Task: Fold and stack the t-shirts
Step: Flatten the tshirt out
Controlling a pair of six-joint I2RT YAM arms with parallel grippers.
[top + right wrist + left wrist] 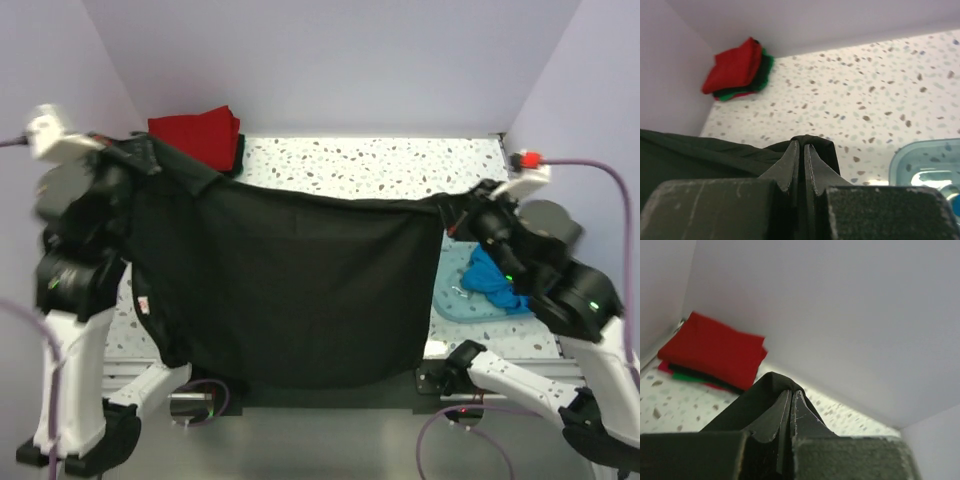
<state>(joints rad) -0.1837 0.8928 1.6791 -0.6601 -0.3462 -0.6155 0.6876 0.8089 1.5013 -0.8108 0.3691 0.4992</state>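
Note:
A black t-shirt (290, 290) hangs spread out between my two grippers, above the table and draping past its near edge. My left gripper (150, 150) is shut on its left upper corner; the fabric (767, 385) wraps over the closed tips (791, 395). My right gripper (462, 205) is shut on its right upper corner, with fabric (812, 142) bunched over the closed tips (802, 147). A stack of folded shirts, red on top (195, 132) with black and green below, sits in the far left corner; it also shows in the left wrist view (715, 350) and right wrist view (737, 67).
A translucent blue plastic tub (455, 300) stands at the right near my right arm, with a bright blue t-shirt (492, 280) in it; its rim shows in the right wrist view (925, 160). The speckled table (380, 165) is walled on three sides.

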